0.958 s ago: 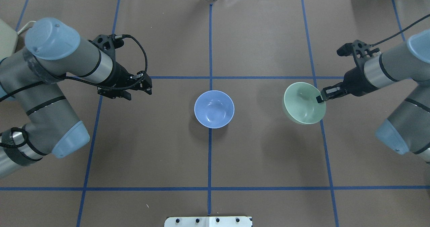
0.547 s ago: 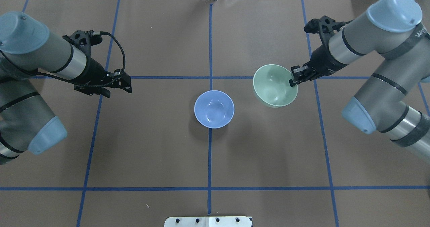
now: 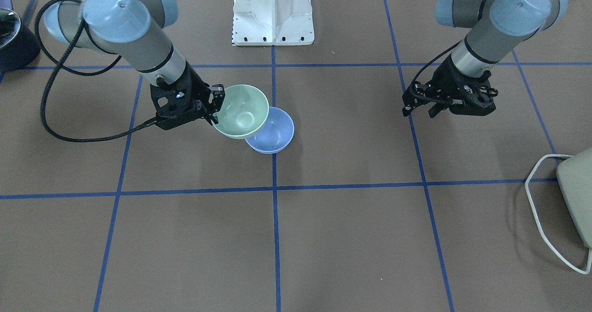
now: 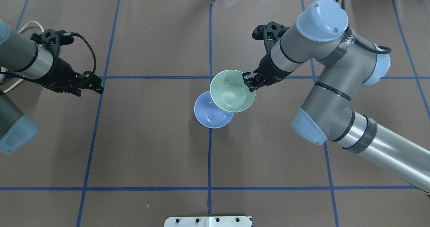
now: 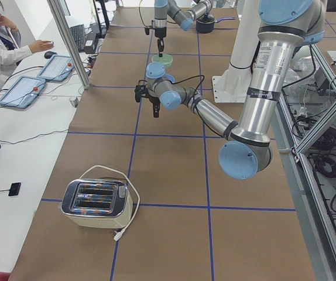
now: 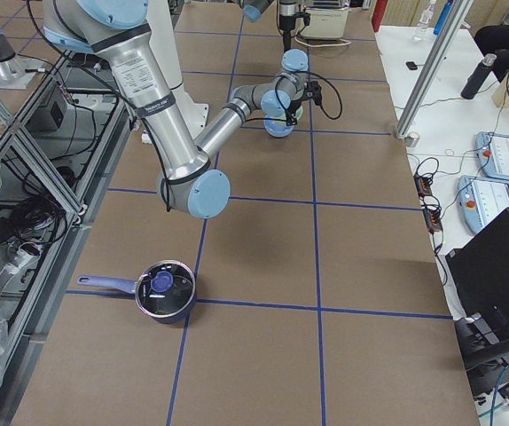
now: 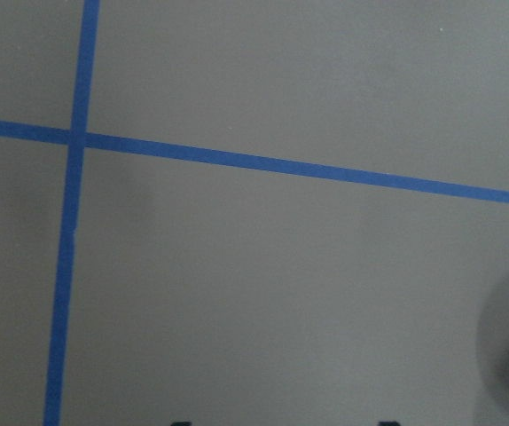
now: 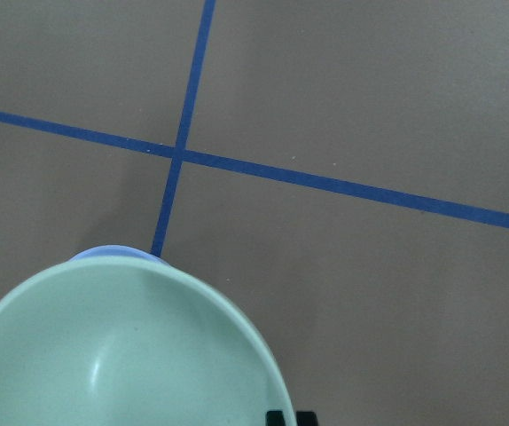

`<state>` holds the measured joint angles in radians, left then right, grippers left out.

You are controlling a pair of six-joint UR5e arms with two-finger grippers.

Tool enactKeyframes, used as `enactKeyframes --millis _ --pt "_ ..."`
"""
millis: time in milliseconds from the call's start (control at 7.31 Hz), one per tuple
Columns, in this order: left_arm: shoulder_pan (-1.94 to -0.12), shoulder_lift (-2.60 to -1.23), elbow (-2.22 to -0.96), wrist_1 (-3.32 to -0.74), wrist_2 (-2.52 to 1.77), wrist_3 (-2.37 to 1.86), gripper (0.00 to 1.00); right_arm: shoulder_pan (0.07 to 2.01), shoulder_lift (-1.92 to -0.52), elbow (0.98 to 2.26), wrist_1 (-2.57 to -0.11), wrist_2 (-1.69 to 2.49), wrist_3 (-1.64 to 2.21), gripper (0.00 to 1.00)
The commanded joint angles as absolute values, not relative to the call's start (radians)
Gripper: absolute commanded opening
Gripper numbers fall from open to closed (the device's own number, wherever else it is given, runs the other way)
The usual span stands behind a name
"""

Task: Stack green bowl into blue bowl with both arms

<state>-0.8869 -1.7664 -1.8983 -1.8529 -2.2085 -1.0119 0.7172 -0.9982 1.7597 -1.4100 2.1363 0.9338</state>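
The pale green bowl (image 4: 231, 90) hangs above the table, tilted, held at its rim by my right gripper (image 4: 250, 82), which is shut on it. It overlaps the back right part of the periwinkle-blue bowl (image 4: 208, 114), which rests on the table at the centre line. In the front-facing view the green bowl (image 3: 243, 111) covers part of the blue bowl (image 3: 275, 138), with my right gripper (image 3: 215, 106) beside it. The right wrist view shows the green bowl (image 8: 121, 355) and a sliver of blue rim (image 8: 117, 253). My left gripper (image 4: 90, 91) is open and empty, far to the left.
A toaster (image 5: 98, 202) with a white cord stands at the table's left end. A lidded pot (image 6: 164, 288) stands at the right end. The white pedestal base (image 3: 273, 11) is at the robot's side. An operator sits beside the table in the left view.
My right arm has carried the green bowl leftward, from the right side to over the blue bowl. My left arm has drawn back to the left, still open.
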Motion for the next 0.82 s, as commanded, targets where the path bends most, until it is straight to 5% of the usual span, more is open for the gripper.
enactKeyframes --millis 0,684 --pt "-0.9 -1.709 -1.914 -1.856 -2.209 -0.925 0.79 0.68 -0.947 1.717 -1.413 2.091 0.95 0.03" --pt "-0.9 -1.704 -1.913 -1.858 -2.207 -0.923 0.79 0.601 -0.897 1.646 -1.411 1.97 0.982 0.03"
